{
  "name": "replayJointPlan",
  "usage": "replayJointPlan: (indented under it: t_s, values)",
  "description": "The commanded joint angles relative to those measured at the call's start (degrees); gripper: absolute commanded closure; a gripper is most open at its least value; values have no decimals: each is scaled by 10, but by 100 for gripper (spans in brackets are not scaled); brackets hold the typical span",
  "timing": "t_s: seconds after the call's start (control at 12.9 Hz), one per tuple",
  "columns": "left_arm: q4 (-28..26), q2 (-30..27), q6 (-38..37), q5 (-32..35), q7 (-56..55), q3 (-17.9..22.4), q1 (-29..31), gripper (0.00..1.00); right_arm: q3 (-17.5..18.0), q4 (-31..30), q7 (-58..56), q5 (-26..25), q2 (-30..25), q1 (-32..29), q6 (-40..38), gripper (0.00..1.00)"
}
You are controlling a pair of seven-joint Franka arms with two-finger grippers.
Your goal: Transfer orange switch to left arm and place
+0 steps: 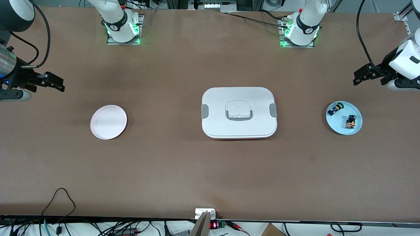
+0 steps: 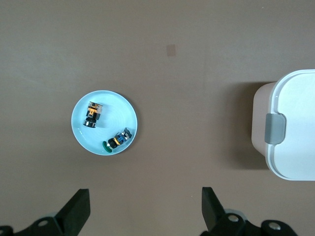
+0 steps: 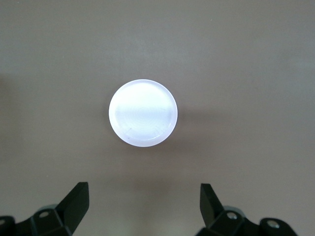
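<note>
Both hands (image 2: 145, 209) (image 3: 143, 206) hang open; orange switch (image 1: 351, 122) on blue plate (image 1: 334, 123).

White plate (image 1: 108, 122) empty; blue plate (image 1: 337, 127) holds green-capped switch (image 1: 335, 108); brown table (image 1: 183, 170) beneath

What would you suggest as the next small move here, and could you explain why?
Probably lower the left gripper, open and empty above the table, onto the orange switch. It lies untouched on the blue plate beside the green-capped switch. The right gripper waits open above the empty white plate, past the box.
</note>
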Motion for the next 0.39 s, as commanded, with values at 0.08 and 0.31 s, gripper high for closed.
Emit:
replayJointPlan:
  t_s: [0.08, 0.31]
  values:
    - [2, -5, -3, -12, -7, 1, 3, 0, 5, 12, -3, 9, 0, -5, -14, 0]
    - [4, -5, -3, -13, -7, 1, 3, 0, 5, 13, -1, 9, 0, -5, -14, 0]
